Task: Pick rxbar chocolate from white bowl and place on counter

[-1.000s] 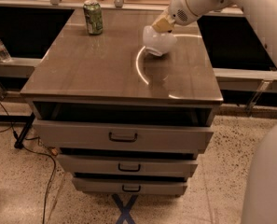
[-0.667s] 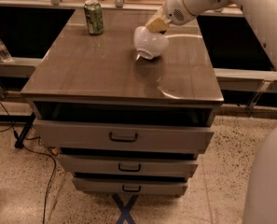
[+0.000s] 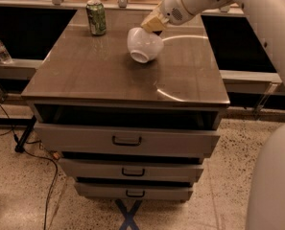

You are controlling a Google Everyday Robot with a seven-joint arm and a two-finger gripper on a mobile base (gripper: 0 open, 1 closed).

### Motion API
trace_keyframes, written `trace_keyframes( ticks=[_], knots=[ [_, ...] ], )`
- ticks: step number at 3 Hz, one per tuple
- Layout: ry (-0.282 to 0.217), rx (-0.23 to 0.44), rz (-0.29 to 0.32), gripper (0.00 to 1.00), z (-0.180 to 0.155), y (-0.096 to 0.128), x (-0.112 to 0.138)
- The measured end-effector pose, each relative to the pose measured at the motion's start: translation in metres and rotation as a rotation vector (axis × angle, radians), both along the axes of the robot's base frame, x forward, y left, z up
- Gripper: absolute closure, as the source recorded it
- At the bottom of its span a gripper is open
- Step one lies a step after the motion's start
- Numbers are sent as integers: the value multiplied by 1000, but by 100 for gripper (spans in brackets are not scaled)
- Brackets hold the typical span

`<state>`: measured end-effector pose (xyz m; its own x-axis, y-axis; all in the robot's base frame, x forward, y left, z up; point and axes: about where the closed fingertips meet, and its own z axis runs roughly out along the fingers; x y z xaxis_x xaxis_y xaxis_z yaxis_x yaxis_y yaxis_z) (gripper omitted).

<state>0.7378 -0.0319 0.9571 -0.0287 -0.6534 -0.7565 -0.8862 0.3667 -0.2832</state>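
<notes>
1. The gripper (image 3: 150, 26) is at the far side of the counter (image 3: 108, 75), its tan tip against the upper rear edge of the white bowl (image 3: 145, 44); it is shut.
2. The white bowl is tipped over, its narrow foot facing the camera and its opening turned away.
3. The rxbar chocolate cannot be seen, so its place cannot be told.
4. A green can (image 3: 96, 17) stands upright near the counter's far left corner, apart from the bowl.
5. Below the top, three grey drawers (image 3: 127, 140) sit stacked, the uppermost pulled slightly out.
</notes>
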Motion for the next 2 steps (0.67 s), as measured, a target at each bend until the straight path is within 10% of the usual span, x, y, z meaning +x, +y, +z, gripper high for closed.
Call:
trace_keyframes(
  ticks=[2],
  knots=[
    [-42, 13, 33, 100, 13, 25, 10]
  ],
)
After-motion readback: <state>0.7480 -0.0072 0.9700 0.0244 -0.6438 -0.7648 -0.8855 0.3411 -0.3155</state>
